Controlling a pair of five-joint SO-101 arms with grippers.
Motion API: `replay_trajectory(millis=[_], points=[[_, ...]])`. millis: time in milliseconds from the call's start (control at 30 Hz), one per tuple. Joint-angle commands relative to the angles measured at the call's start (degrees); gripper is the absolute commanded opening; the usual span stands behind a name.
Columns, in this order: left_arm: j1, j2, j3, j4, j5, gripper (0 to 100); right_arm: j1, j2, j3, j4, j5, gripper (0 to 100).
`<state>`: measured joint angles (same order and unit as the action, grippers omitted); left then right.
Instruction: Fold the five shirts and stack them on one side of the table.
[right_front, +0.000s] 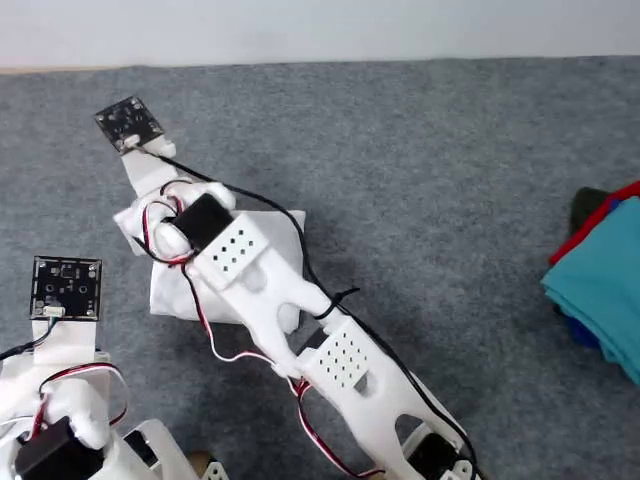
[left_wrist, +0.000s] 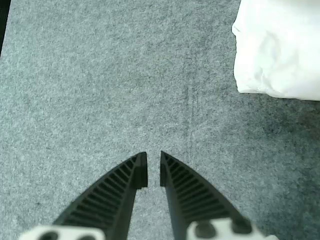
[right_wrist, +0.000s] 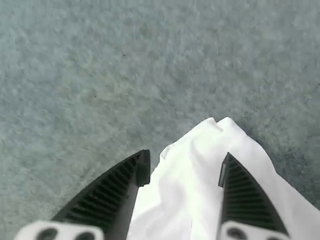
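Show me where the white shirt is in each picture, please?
High view: the white shirt lies left of the middle, partly under the right arm.
Left wrist view: the white shirt lies ahead of the left hand and off to one side, apart from it.
Right wrist view: the white shirt is bunched inside the right hand.
Shared landmark: the grey table cover underneath.

The shirt (right_front: 170, 290) is plain white, the bench (right_front: 430, 170) speckled grey, the shirt pile (right_front: 602, 285) teal over red, blue and dark green, the arms (right_front: 345, 362) white with red, black and white wires (right_front: 147, 228), and the left end effector (left_wrist: 154, 167) and right end effector (right_wrist: 186, 160) ribbed black.
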<state>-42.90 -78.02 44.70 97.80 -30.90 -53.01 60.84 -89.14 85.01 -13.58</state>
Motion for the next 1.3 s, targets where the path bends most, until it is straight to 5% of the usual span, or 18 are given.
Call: replay_trajectory(millis=[0,333,1133,1267], points=[[0.18,-0.26,-0.22,-0.62,-0.26,6,2.59,-2.07,-4.4,6.73,-0.35,20.0],[0.18,-0.26,-0.13,-0.62,-0.26,6,6.2,-0.13,-1.49,16.31,-0.7,12.8],[0.26,-0.26,-0.13,-0.18,-0.26,6,6.37,8.04,-0.35,16.4,-0.79,12.0],[0.26,-0.26,-0.13,-0.18,-0.26,6,4.53,6.46,-0.79,16.75,-0.44,0.9]])
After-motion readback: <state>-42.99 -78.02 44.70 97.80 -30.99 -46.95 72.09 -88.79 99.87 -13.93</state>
